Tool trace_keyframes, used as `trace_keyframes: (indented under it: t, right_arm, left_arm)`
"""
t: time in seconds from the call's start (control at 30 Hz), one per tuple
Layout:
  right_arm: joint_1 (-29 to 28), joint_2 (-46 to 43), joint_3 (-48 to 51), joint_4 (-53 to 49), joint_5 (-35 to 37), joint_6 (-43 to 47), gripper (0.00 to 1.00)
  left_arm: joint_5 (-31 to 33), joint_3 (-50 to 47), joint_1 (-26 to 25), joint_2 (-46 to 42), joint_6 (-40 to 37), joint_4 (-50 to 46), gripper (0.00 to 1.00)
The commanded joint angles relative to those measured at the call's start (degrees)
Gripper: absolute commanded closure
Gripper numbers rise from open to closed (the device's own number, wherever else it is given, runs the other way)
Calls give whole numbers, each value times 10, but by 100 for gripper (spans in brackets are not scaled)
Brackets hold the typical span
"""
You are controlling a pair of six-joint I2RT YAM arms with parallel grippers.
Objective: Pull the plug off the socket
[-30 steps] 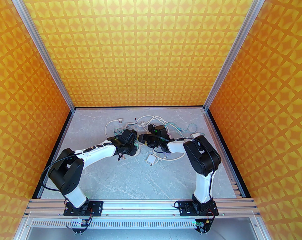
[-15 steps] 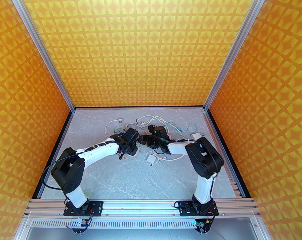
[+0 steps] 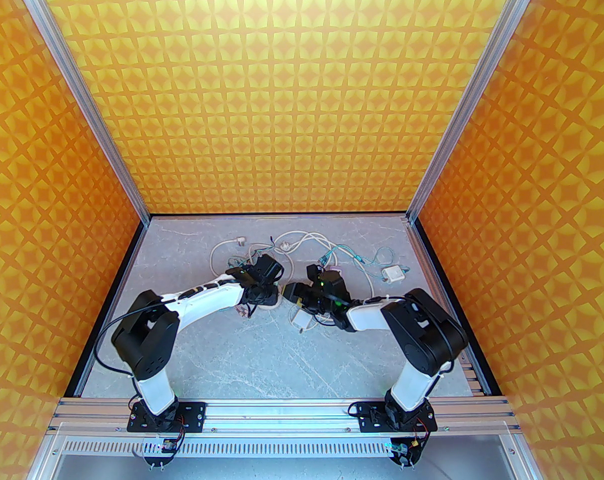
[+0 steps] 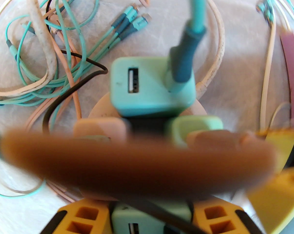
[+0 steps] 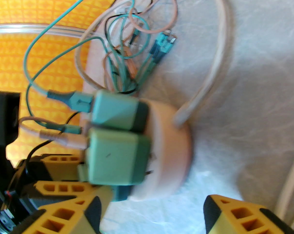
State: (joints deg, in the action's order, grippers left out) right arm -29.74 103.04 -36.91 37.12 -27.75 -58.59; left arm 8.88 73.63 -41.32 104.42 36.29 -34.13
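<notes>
While the left fingers point(image 4: 81, 217) are clamped on either side of a green plug point(image 5: 115, 155), the right fingers point(image 5: 244, 218) stand wide apart holding nothing, bare counter point(image 3: 261, 358) showing between them. That plug sits on the round pale socket point(image 5: 168, 142), mid-counter between both arms. The right wrist view shows small dark marks on the socket beside the plug body, but whether it is flush can't be told. A pinkish cable point(image 5: 52, 135) runs out of the plug's back. Right beside it on the same socket, touching it, is a second green plug point(image 4: 149, 89) with a teal cable point(image 4: 198, 13) in one port, other port free. Socket edge lies just ahead of the right fingers, contact can't be told. A thick pale cord point(image 5: 217, 57) leaves the socket's side. A tangle of cables point(image 4: 39, 57), teal, pink and black, lies on the counter behind the socket. A white charger point(image 3: 393, 273) lies well apart to the right. The left wrist view is partly blocked by a blurred brown strip point(image 4: 137, 162) close to the lens
</notes>
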Motion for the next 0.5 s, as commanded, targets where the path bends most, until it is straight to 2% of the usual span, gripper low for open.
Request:
trace_keyframes:
  t: [0.0,0.03,0.17,0.27,0.47]
  right_arm:
    - [-26,37,6,100,1,-95,43]
    - [-33,44,5,108,7,-109,45]
    - [-38,51,12,110,34,-129,66]
    - [-40,45,15,74,55,-129,68]
    - [-44,64,-6,34,54,-143,68]
  left_arm:
    - [5,25,-2,26,68,-7,79]
    - [5,31,-2,30,70,-9,79]
    - [5,41,-3,33,66,-14,79]
    - [6,43,-3,34,66,-15,79]
    - [6,57,-3,41,69,-15,78]
